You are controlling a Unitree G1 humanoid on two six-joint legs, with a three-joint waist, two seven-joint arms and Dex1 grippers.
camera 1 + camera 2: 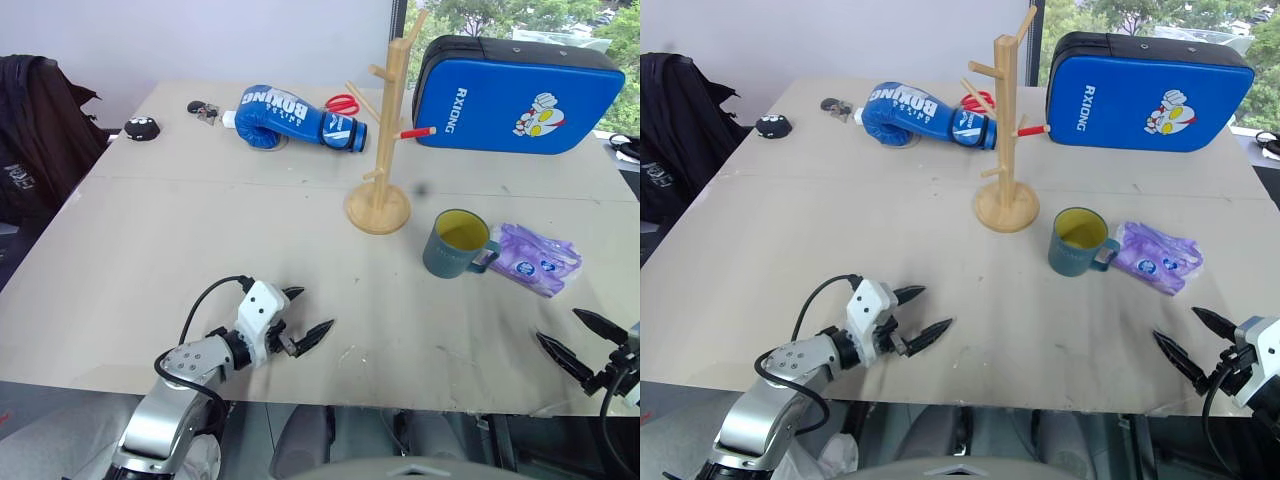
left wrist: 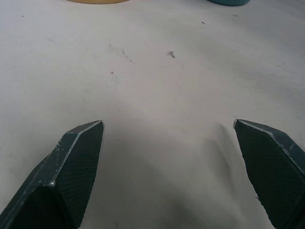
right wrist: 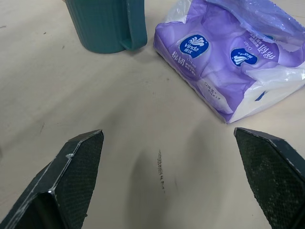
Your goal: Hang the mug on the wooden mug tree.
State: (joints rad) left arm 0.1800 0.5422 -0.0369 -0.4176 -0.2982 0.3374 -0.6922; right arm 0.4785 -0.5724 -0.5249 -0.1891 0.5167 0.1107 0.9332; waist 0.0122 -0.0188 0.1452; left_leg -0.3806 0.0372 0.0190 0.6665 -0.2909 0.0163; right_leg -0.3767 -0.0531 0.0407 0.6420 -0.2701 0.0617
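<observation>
Teal-blue mug (image 1: 459,243) with yellow inside stood upright on the table (image 1: 180,220), at about 4 o'clock from the wooden mug tree (image 1: 385,140), near its round base but not touching. Mug handle faced the purple tissue pack (image 1: 540,259), which lay just beside it at 3 o'clock; contact between handle and pack unclear. Mug tree upright at table centre-back, no mug on any peg. Red-tipped stick (image 1: 415,132) showed at the tree's 3 o'clock side, level with the mid pegs.

Left gripper (image 1: 307,318) hovered low over the near table edge, at roughly 7 o'clock from the tree, fingers spread wide, nothing between them; left wrist view showed bare tabletop between both pads. Right gripper (image 1: 577,341) sat at the near right edge, about 5 o'clock from the mug and well apart from it, fingers also spread wide and holding nothing. Right wrist view showed the mug's ribbed wall and handle plus the tissue pack ahead of the fingers (image 3: 71,179).

Back of table: blue boxing glove (image 1: 290,118) at 10 o'clock from the tree, red scissors (image 1: 344,103) just behind it, blue strike pad (image 1: 515,95) at 2 o'clock, small black object (image 1: 141,126) far left.
</observation>
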